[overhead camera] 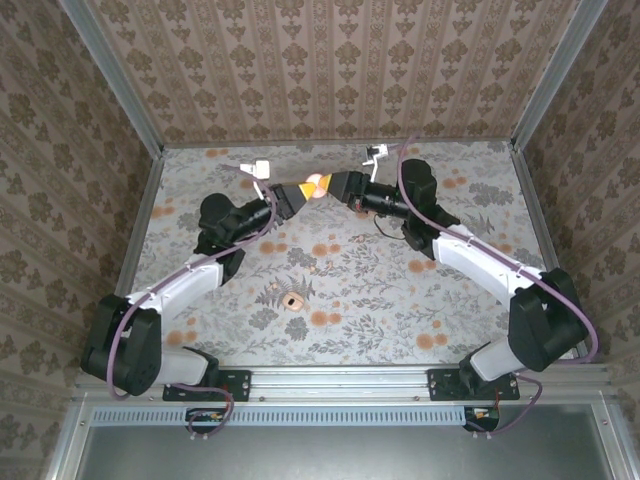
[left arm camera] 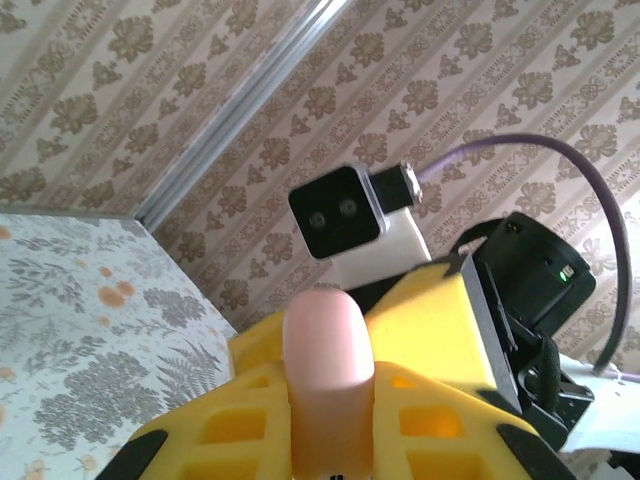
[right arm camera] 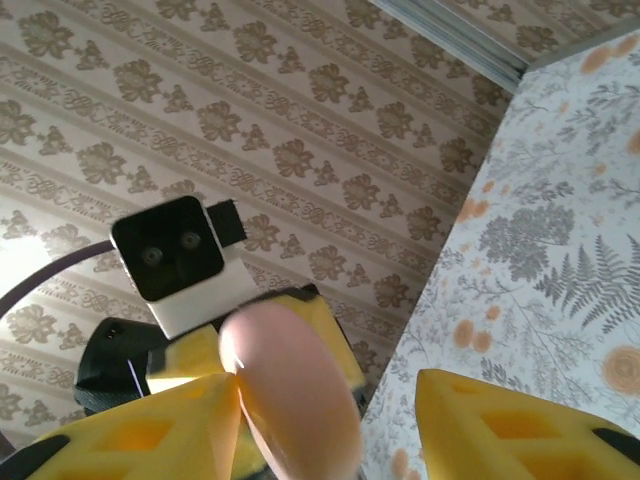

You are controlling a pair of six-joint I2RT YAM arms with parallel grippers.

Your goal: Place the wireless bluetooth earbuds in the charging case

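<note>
Left jaws clenched on the pink charging case [left arm camera: 328, 350], right jaws apart around it, one side touching.

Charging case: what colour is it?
The charging case is salmon pink, clearest in the left wrist view.

One charging case [overhead camera: 313, 185]; two claws: left claw [overhead camera: 301, 191], right claw [overhead camera: 329, 186]; one small tan object [overhead camera: 291, 299].
</note>
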